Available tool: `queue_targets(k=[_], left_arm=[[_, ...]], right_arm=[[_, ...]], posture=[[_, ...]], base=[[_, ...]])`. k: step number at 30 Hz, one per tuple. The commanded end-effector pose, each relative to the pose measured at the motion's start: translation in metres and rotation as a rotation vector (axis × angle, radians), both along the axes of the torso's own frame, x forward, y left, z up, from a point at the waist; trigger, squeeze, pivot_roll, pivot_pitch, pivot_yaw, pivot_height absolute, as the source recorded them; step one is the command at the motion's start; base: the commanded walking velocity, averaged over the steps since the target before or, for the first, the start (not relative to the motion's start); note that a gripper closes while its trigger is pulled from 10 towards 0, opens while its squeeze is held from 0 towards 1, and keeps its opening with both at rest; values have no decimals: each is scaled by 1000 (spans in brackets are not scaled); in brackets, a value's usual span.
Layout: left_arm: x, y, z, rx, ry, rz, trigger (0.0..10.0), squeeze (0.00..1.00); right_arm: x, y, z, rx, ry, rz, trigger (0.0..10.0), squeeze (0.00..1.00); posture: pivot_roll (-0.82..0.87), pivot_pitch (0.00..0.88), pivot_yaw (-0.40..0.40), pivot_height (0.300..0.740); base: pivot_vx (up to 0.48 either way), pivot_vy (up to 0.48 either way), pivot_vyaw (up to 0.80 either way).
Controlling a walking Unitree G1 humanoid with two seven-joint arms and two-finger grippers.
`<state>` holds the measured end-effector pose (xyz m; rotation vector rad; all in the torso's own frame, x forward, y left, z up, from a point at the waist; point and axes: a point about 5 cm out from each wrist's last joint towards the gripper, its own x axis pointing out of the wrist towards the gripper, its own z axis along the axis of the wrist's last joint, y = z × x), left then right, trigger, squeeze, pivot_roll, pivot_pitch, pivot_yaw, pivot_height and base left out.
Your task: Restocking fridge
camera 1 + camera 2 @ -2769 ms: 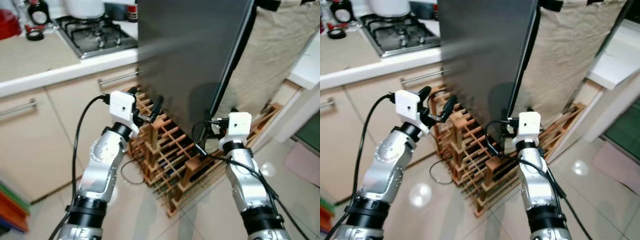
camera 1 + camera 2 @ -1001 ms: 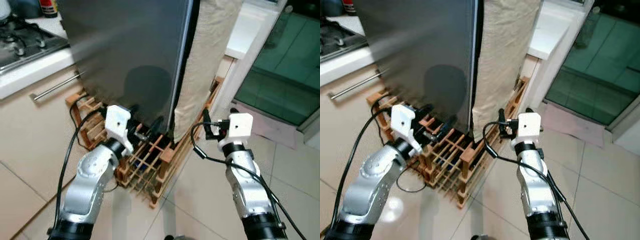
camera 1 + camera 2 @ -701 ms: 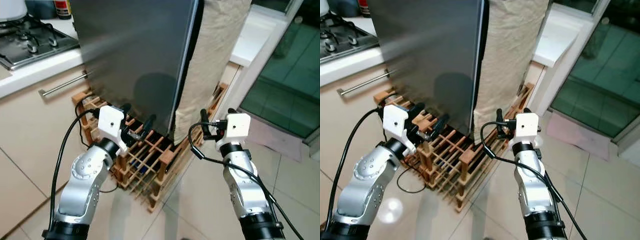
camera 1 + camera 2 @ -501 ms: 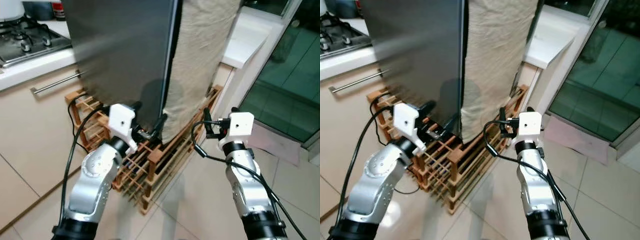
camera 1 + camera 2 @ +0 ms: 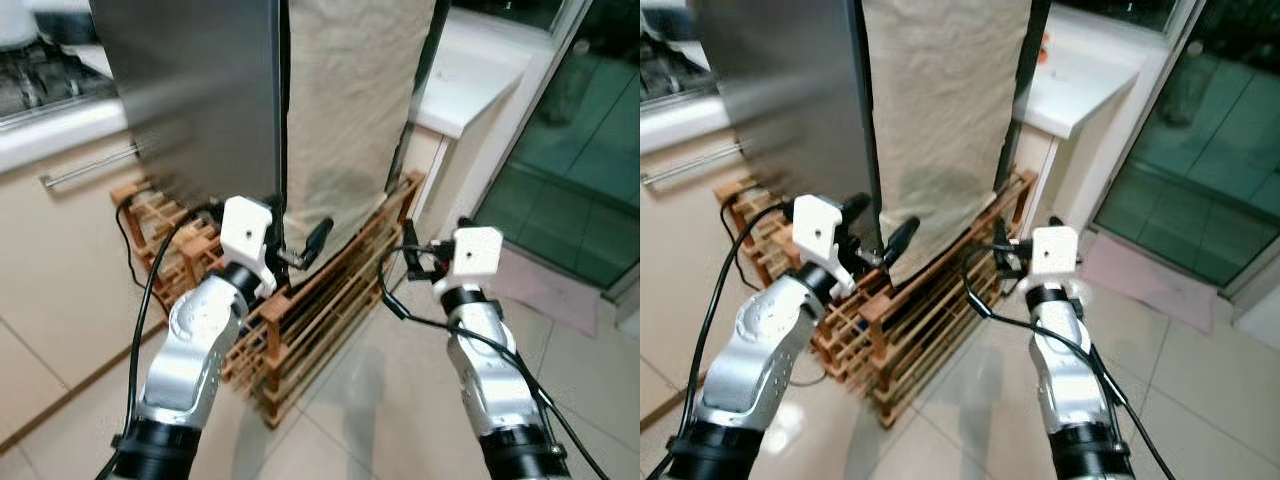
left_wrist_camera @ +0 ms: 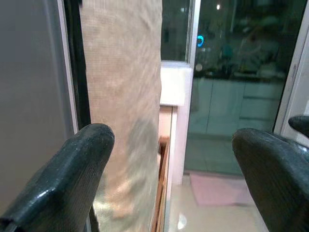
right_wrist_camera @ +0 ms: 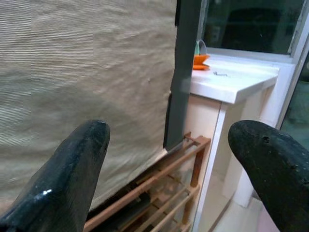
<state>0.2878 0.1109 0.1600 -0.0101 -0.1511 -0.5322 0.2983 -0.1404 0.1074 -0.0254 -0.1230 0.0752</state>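
The robot is standing on a tiled kitchen floor, facing the fridge [image 5: 200,90], a tall grey steel slab rising straight ahead and slightly to the robot's left. Its long axis is running vertically, and a dark vertical seam along its right edge is marking where the door meets the body. No handle can be made out.

The left hand [image 5: 295,240] is hovering just in front of that seam at the fridge's lower part, fingers spread apart and gripping nothing. The left wrist view is looking between the two parted fingertips [image 6: 72,169] at the beige cloth and the glass doors beyond. This hand is the nearer one, so the door edge is likely its target.

The right hand [image 5: 418,262] is held up further right, well apart from the fridge, fingers also spread wide and empty.

A beige cloth [image 5: 940,110] is hanging directly beside the fridge on its right, with a dark post along its far edge. Below both, a wooden rack [image 5: 320,300] of slats is sitting on the floor and reaching out toward the robot, so it may block the feet from stepping closer. To the left are cream cabinets with a bar handle [image 5: 85,170]; to the right, a white ledge [image 5: 1090,85] and glass doors [image 5: 1200,150].

No groceries to stock can be seen.
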Motion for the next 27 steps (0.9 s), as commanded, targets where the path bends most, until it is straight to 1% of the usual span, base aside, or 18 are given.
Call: queue_targets(k=[1,2,7,9,12,13,14,16,18,20,23,26,27], left_arm=[[-1,0,3,-10,-13,14,10000,0],[-1,0,3,-10,-13,14,10000,0],[1,1,2,9,-1,42,10000,0],[3,1,1,17,17,58,10000,0],[13,3,2,-2,54,123,10000,0],[16,4,4,-13,56,144,10000,0],[16,4,4,-13,56,144,10000,0],[22,7,10,-28,45,171,10000,0],[23,8,13,-31,35,174,10000,0],[25,5,19,-36,21,148,10000,0],[26,2,22,-40,17,125,10000,0],[33,-13,25,-26,17,61,10000,0],[33,-13,25,-26,17,61,10000,0]], right_arm=[[0,-3,0,-5,-1,-2,10000,0],[0,-3,0,-5,-1,-2,10000,0],[0,-2,-1,-5,4,4,10000,0],[0,-1,-1,-6,5,6,10000,0],[0,-1,0,-8,6,8,10000,0],[0,-1,0,-8,6,10,10000,0],[0,-1,0,-8,6,10,10000,0],[-1,-1,-1,-12,7,13,10000,0],[-2,-2,-2,-15,9,13,10000,0],[-3,-5,-2,-19,13,10,10000,0],[-3,-5,-2,-21,14,9,10000,0],[-3,-8,0,-27,11,12,10000,0],[-3,-8,0,-27,11,12,10000,0]], posture=[[82,0,-72,722],[82,0,-72,722],[85,0,-75,722],[86,0,-76,722],[88,0,-80,722],[82,0,-77,722],[82,0,-77,722],[76,0,-77,722],[74,0,-78,722],[63,0,-82,722],[60,0,-83,722],[52,3,-95,722],[52,3,-95,722]], base=[[480,0,0],[480,0,0],[0,0,0],[0,0,0],[0,0,0],[0,0,0],[0,0,0],[0,0,0],[0,0,0],[0,0,0],[0,0,0],[0,0,0],[0,0,0]])
